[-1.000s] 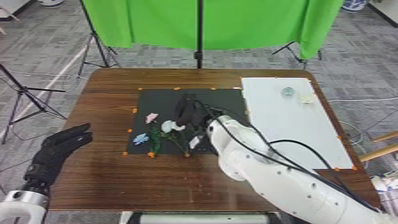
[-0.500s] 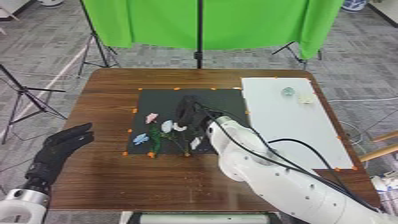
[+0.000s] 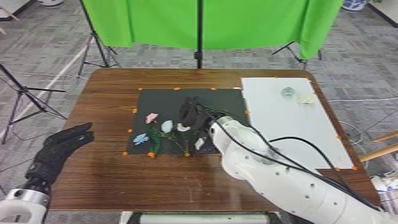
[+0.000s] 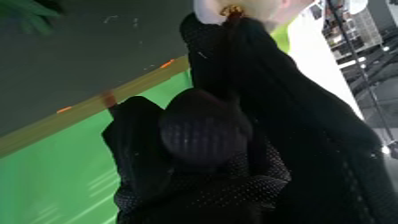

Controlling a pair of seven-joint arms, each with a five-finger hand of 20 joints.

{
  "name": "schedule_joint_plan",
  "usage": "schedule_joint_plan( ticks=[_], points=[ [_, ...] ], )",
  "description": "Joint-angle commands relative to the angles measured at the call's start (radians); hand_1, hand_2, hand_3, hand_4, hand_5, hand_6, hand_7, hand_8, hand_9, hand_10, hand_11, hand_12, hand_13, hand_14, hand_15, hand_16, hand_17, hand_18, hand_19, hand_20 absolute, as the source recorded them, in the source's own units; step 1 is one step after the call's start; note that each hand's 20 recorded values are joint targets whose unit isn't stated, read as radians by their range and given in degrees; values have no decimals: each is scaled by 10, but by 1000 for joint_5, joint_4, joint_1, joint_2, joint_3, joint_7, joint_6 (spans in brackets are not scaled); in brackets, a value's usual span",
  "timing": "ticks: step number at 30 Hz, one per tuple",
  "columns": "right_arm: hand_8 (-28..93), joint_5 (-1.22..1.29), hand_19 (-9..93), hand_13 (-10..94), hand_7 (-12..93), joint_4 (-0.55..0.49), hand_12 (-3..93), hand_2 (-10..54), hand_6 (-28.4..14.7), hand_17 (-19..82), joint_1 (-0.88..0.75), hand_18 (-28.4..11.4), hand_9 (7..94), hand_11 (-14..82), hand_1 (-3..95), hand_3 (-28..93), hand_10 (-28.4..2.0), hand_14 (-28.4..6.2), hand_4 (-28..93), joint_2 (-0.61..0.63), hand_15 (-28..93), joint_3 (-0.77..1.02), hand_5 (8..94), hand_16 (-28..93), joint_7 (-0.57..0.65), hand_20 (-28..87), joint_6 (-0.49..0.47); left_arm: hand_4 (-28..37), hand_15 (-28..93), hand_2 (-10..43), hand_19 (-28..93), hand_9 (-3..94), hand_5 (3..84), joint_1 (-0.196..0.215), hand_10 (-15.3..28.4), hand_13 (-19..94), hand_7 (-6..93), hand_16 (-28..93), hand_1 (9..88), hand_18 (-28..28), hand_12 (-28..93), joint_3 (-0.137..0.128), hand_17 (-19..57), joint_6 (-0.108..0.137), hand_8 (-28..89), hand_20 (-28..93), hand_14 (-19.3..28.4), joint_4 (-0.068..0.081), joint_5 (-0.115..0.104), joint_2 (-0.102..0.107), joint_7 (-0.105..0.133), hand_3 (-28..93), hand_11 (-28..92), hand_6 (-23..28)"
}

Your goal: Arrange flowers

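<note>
On the black mat (image 3: 158, 101) before me lie a pink flower (image 3: 152, 118), a blue flower (image 3: 140, 139) and a white flower (image 3: 200, 143), near green leaves (image 3: 156, 142). My right hand (image 3: 189, 113) pinches a pale, gold-centred bloom (image 4: 210, 11) just below its petals.

no words, labels, brands, numbers or signs you can read, either in your head view or in your right wrist view

"What's hanging beyond the brown table (image 3: 169, 180)?"
"A green cloth (image 3: 151, 25). Black stands (image 3: 95, 36) are standing on grey patterned carpet (image 3: 364, 75)."
"And right?"
"Pale wooden bars (image 3: 382, 152) are jutting in."
</note>
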Motion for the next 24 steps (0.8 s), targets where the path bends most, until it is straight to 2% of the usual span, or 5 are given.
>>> schedule_joint_plan(
  ticks=[1, 6, 9, 12, 24],
  points=[
    [80, 2, 932, 830, 276, -8, 317, -95, -9, 554, 0, -162, 706, 145, 591, 572, -124, -32, -159, 9, 666, 15, 669, 335, -1, 593, -49, -117, 137, -38, 114, 429, 454, 8, 136, 353, 100, 17, 335, 136, 114, 0, 94, -8, -56, 212, 178, 4, 6, -11, -9, 660, 168, 56],
    [65, 8, 932, 828, 250, -15, 230, -95, -1, 553, 1, -162, 676, 182, 555, 613, -138, -31, -173, 8, 665, 29, 658, 330, 0, 589, -101, -117, 136, -39, 114, 429, 455, 10, 136, 353, 100, 17, 335, 137, 114, -2, 93, -7, -56, 211, 178, 3, 5, -11, -8, 660, 168, 56],
    [33, 24, 932, 830, 219, -25, 215, -95, 6, 551, -6, -163, 667, 163, 521, 649, -144, -30, -177, 5, 651, 59, 649, 326, 9, 583, -165, -117, 136, -39, 114, 429, 454, 7, 136, 353, 101, 17, 335, 137, 113, 0, 92, -8, -55, 210, 178, 4, 5, -11, -8, 661, 168, 56],
    [-96, 37, 932, 831, 202, -36, 202, -95, 17, 546, -21, -166, 650, 134, 483, 681, -152, -31, -183, -1, 629, 93, 623, 326, 16, 568, -211, -117, 136, -39, 112, 428, 454, 10, 136, 353, 101, 18, 335, 138, 113, 0, 88, -8, -56, 208, 177, 3, 5, -10, -8, 661, 167, 56],
    [-96, 68, 932, 834, 148, -85, 175, -95, 10, 542, -44, -172, 620, 86, 436, 663, -169, -39, -174, 8, 606, 175, 549, 319, 16, 544, -210, -117, 141, -38, 103, 428, 454, 9, 136, 352, 102, 20, 335, 140, 114, -1, 79, -10, -56, 201, 179, 3, 5, -11, -8, 659, 166, 55]
  ],
)
